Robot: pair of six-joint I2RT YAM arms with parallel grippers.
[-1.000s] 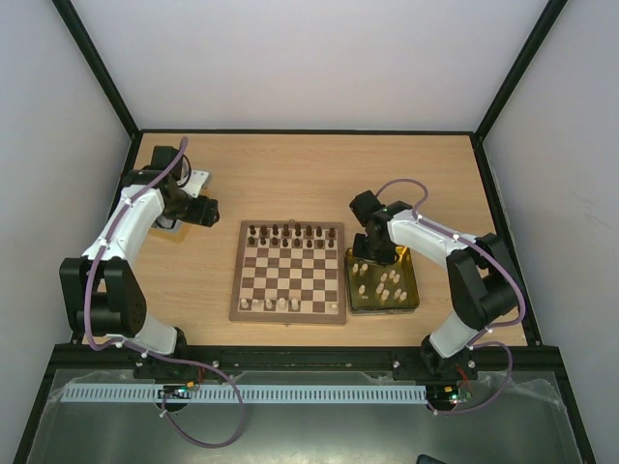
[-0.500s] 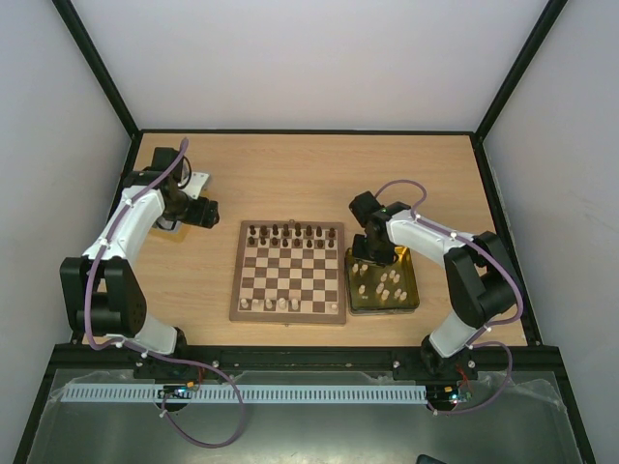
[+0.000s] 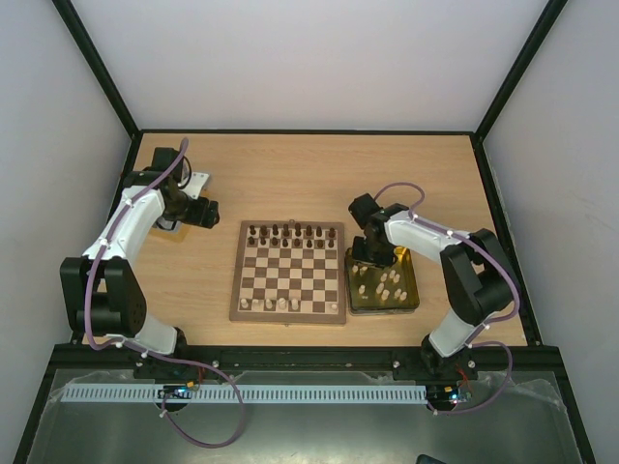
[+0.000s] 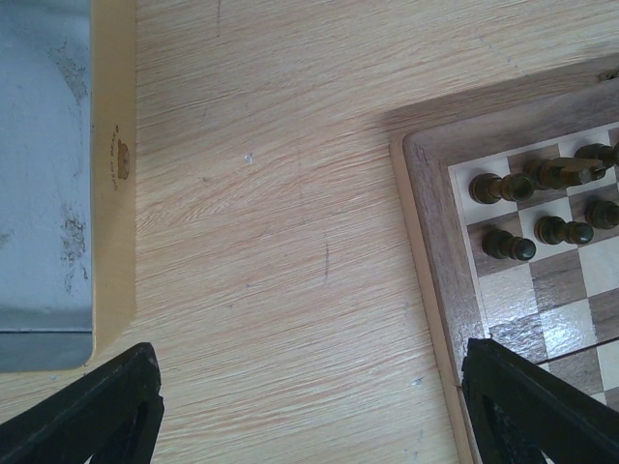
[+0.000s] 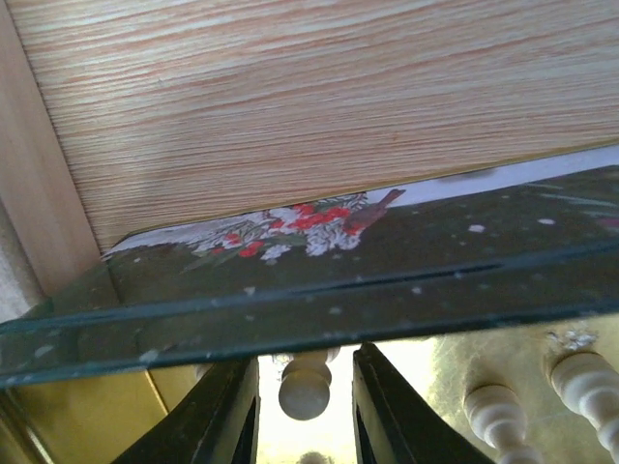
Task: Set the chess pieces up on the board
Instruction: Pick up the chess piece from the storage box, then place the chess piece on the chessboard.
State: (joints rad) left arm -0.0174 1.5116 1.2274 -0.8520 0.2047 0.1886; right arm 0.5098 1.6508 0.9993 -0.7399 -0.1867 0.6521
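The board (image 3: 236,280) lies mid-table, with dark chess pieces (image 3: 290,233) along its far rows and a few cream ones (image 3: 276,304) on its near row. More cream pieces (image 3: 387,283) lie in a gold tray (image 3: 411,302) right of the board. My right gripper (image 3: 368,258) reaches into the tray's far left end. In the right wrist view its fingers (image 5: 306,367) flank a cream pawn (image 5: 304,391), with a small gap on each side. My left gripper (image 4: 309,387) is wide open and empty over bare table, left of the board's corner (image 4: 435,261).
A silver tray (image 4: 44,174) sits at the far left, partly under the left arm (image 3: 145,208). The gold tray's dark green wall (image 5: 290,290), with a berry print, stands just beyond the right fingers. Black frame posts run along the table's sides.
The right arm has shifted slightly at the tray's far left end and its fingers have narrowed a little around the pawn. The left arm has stayed put.
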